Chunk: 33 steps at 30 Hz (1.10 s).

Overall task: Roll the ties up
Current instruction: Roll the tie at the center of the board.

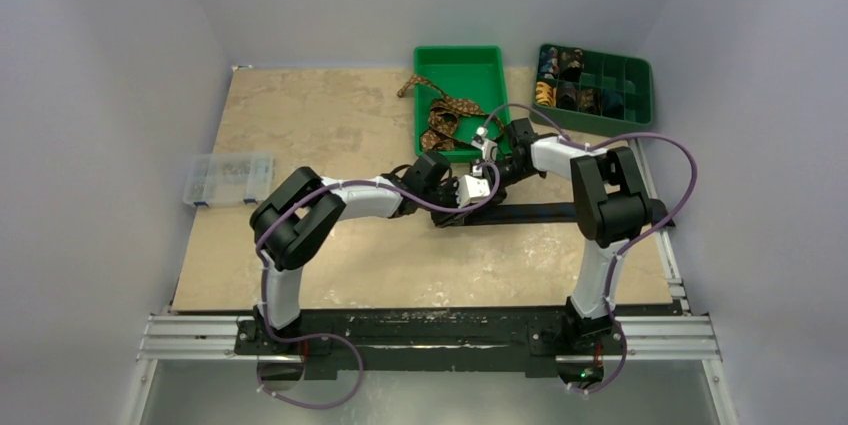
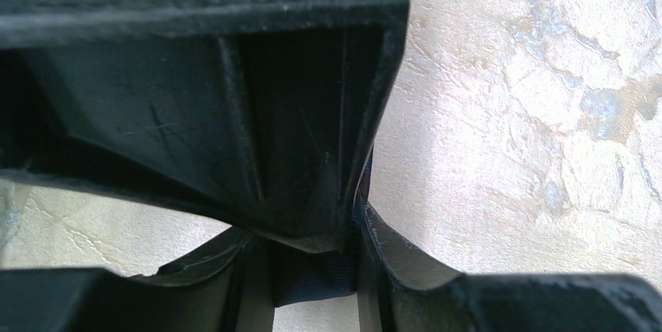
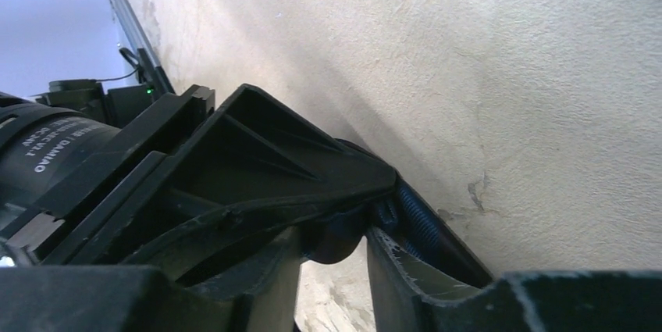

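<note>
- Dark tie (image 1: 575, 211) lies flat on the table (image 1: 320, 125), right of centre. Its long axis runs left to right, and its right end nearly reaches the table's right edge.
- The tie's left end sits where both arms meet, just in front of the green tray (image 1: 458, 49).
- Left gripper (image 2: 316, 269): navy cloth fills the gap between its two fingers in the left wrist view. Judged clamped on the dark tie's end, at the start of a coil.
- Right gripper (image 3: 336, 269): a small dark blue curl of cloth sits at its fingertips, with bare table showing through the gap below. Pinching or merely alongside: cannot tell.
- The two grippers are almost nose to nose. Each wrist camera is largely filled by the other's black finger.
- Key relation: the whole unrolled length runs rightward from the grippers, passing under the right arm's elbow. Rolling would therefore have to progress to the right along that axis.
- Both grippers are at the working end, so neither is clearly nearer. The right arm's base is closer to the free tail.
- Brown tie (image 1: 445, 115) lies bunched in the green tray, one end draped over its left rim, not yet rolled.
- Divided box (image 1: 640, 95) at far right holds several coils already.
- Judgement: early in the dark tie's roll. Risk is the coil loosening at a regrip.
</note>
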Tool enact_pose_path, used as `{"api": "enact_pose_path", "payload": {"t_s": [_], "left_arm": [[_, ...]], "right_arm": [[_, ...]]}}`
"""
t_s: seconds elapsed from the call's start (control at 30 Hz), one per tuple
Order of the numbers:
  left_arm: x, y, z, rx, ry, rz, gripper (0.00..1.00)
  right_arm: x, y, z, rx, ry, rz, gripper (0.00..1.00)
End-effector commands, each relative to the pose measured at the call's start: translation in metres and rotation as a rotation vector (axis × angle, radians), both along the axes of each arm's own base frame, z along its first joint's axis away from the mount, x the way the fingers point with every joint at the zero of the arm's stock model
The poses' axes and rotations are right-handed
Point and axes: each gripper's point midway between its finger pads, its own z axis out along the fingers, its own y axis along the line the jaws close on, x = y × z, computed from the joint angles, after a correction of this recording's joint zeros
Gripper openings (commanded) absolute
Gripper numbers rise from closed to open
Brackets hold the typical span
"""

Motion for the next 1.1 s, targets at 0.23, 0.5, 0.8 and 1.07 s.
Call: {"api": "enact_pose_path", "payload": {"t_s": [0.23,0.5,0.8,1.07], "left_arm": [[-0.035,0.05,-0.063,0.24,0.154,0.009,0.26],[-0.032,0.039,-0.044,0.1,0.141,0.016,0.51],[-0.022,0.014,-0.01,-0.108,0.053,-0.006,0.6],[-0.015,-0.005,-0.007,-0.225,0.054,0.037,0.61]], "right_arm": [[0.001,-0.003,-0.015,-0.032,-0.021,0.02,0.0],[0.004,-0.037,-0.047,-0.174,-0.028,0.014,0.0],[-0.001,-0.052,-0.068,-0.269,-0.022,0.015,0.0],[-0.007,-0.059,-0.074,-0.292,-0.016,0.023,0.0]]}}
